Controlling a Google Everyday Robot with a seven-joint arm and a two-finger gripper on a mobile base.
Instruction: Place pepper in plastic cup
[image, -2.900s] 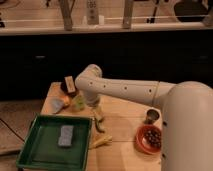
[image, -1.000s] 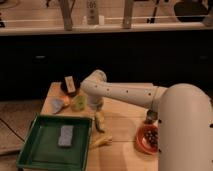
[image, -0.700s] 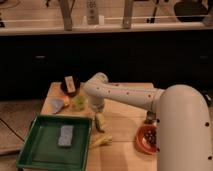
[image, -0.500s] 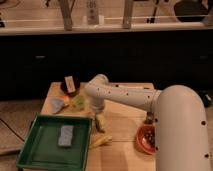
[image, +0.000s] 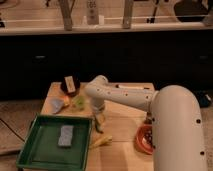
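Currently the robot's gripper (image: 99, 118) is low over the light wooden table (image: 125, 125), at the small slender dark-green pepper (image: 99, 128). I cannot tell whether it grips. It should clamp the pepper's middle squarely before lifting toward the short translucent yellow-green plastic cup (image: 79, 102) nearby.

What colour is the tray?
The tray is dark green, in the camera view; the gripper hangs just beside it.

The pepper (image: 98, 128) is small, slender and dark green. It lies on the table (image: 122, 117), and its far end is hidden by my gripper (image: 99, 119), which sits low right over it. The cup (image: 79, 102) is short, round and translucent yellow-green. It stands upright farther back on the left, apart from the pepper.
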